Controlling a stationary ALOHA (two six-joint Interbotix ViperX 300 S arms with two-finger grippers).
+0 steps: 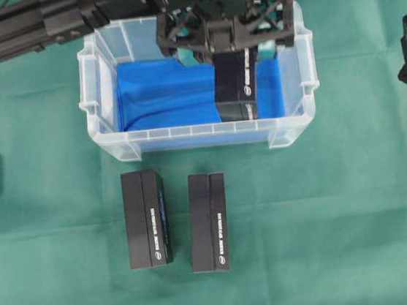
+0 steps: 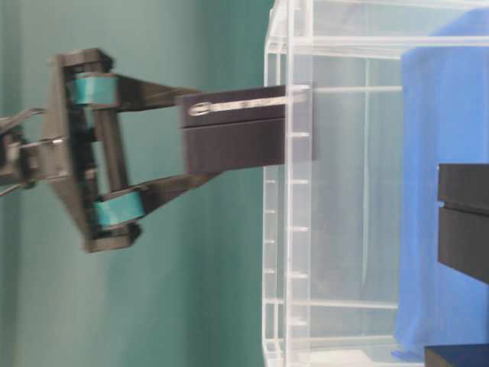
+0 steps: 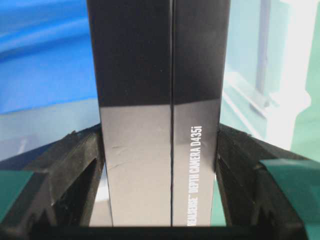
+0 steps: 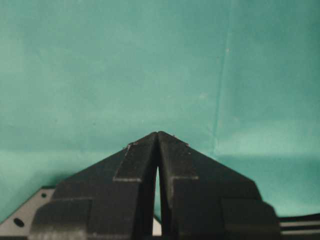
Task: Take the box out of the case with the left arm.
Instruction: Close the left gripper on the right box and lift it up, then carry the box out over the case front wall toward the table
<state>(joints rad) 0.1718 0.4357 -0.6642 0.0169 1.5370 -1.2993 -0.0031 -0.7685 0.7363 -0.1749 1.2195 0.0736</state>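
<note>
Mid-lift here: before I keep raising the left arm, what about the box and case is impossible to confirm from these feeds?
- Box top end: overhead view, covered by the left claw.
- Box bottom end: left wrist view, cut off by the frame's top edge; table-level view, blurred behind the case wall, so clearance from the blue cloth is unclear.
- Far case rim: overhead view, hidden under the arm.

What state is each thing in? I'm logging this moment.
left gripper: shut on the box.
box: gripped, partly inside the case.
case: open-topped, lined with blue cloth.
two boxes on the table: lying flat, untouched.
right gripper: shut, holding nothing.
</note>
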